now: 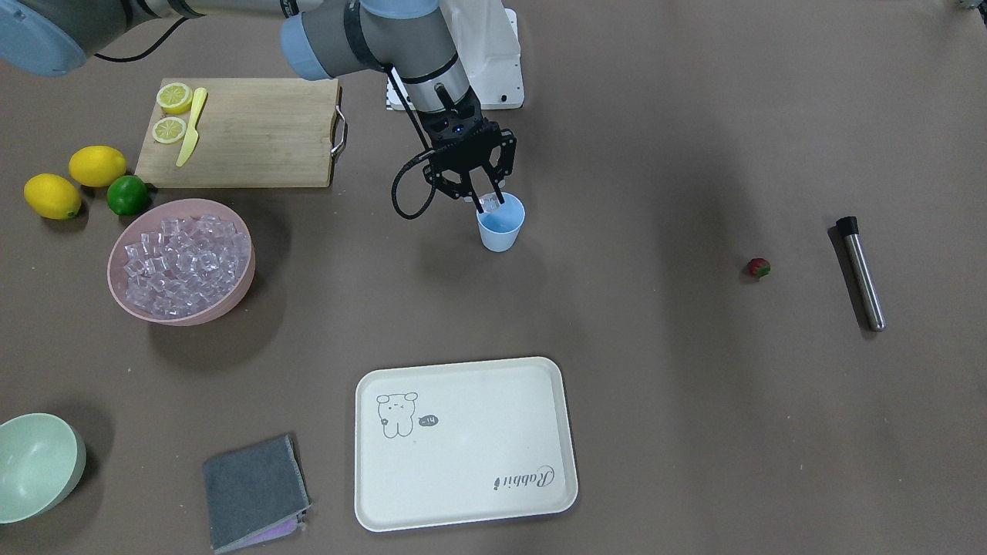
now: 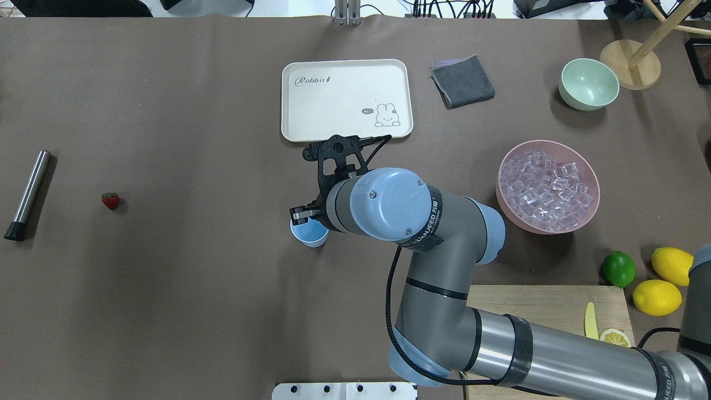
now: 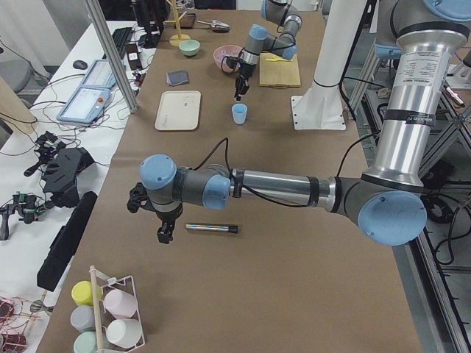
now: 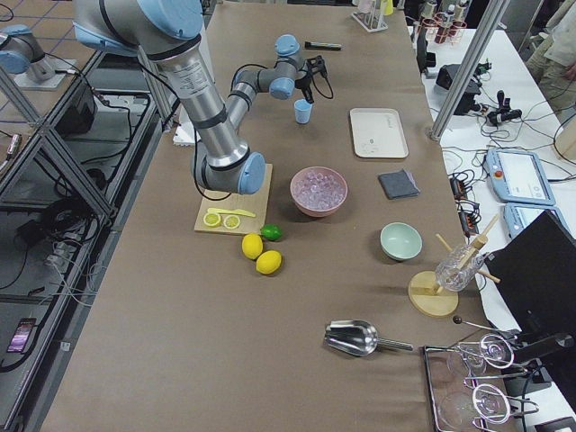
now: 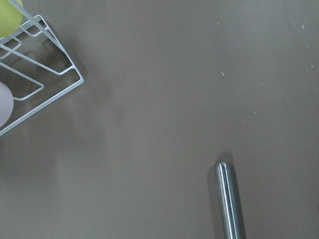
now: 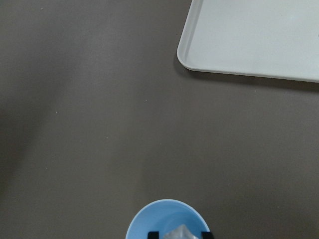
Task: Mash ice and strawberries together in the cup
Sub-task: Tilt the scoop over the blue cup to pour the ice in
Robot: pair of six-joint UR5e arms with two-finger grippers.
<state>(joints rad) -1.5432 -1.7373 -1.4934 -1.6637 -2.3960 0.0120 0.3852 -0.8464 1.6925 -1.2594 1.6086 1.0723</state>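
The light-blue cup (image 1: 500, 227) stands upright mid-table; it also shows in the overhead view (image 2: 309, 233). My right gripper (image 1: 487, 202) hangs just over its rim, shut on one clear ice cube (image 6: 180, 232). More ice (image 1: 185, 258) fills the pink bowl (image 1: 116, 258). The strawberry (image 1: 759, 267) lies alone on the table far from the cup, also in the overhead view (image 2: 110, 200). My left gripper (image 3: 163, 234) hovers over the table beside a steel muddler (image 3: 210, 228). It is wide open.
A white tray (image 1: 463, 443) and a grey cloth (image 1: 254, 489) lie on the operators' side of the cup. A cutting board (image 1: 247, 131) with lemon halves and a knife, two lemons, a lime (image 1: 127, 194) and a pale-green bowl (image 1: 35, 462) sit on my right side.
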